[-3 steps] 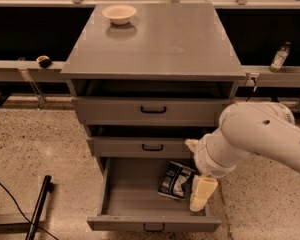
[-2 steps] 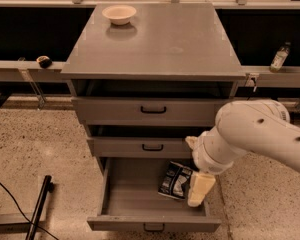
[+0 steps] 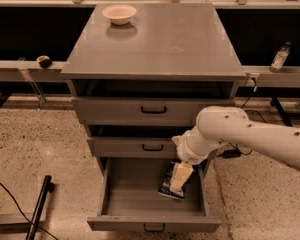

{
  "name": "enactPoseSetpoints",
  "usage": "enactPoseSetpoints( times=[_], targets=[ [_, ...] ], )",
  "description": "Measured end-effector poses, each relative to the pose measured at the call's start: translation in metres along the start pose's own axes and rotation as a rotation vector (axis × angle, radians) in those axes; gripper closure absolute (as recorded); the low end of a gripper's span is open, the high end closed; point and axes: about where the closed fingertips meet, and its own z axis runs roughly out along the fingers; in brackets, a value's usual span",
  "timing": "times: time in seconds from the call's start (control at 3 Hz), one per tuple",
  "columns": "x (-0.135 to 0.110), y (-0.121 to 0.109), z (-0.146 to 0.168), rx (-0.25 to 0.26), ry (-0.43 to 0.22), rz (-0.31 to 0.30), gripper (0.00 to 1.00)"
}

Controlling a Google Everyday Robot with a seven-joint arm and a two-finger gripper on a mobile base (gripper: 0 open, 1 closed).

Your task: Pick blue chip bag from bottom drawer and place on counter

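Note:
The bottom drawer is pulled open below the cabinet. Inside it, at the right, lies the dark blue chip bag, wrinkled, with pale patches. My white arm comes in from the right and bends down into the drawer. The gripper hangs directly over the bag, its pale yellowish fingers covering the bag's right part. The counter is the broad grey top of the cabinet, well above the gripper.
A shallow beige bowl sits at the counter's back left. Two shut drawers with black handles lie above the open one. A bottle stands on the right ledge, a small dark object on the left ledge. A black pole lies on the floor.
The arm has shifted left and lower into the drawer, bringing the gripper further over the chip bag. The bag and drawer have not moved.

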Motion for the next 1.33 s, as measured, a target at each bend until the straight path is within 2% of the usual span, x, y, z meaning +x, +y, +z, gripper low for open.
enactPoseSetpoints(
  times=[0.33,0.67,1.0,1.33],
  targets=[
    [0.008,-0.001,0.056,-0.044,-0.053,0.024,0.0],
    [0.026,0.014,0.109,-0.086,-0.109,0.059,0.0],
    [0.026,0.014,0.11,-0.086,-0.109,0.058,0.0],
    [0.034,0.013,0.136,-0.059,-0.108,0.035,0.0]
  ],
)
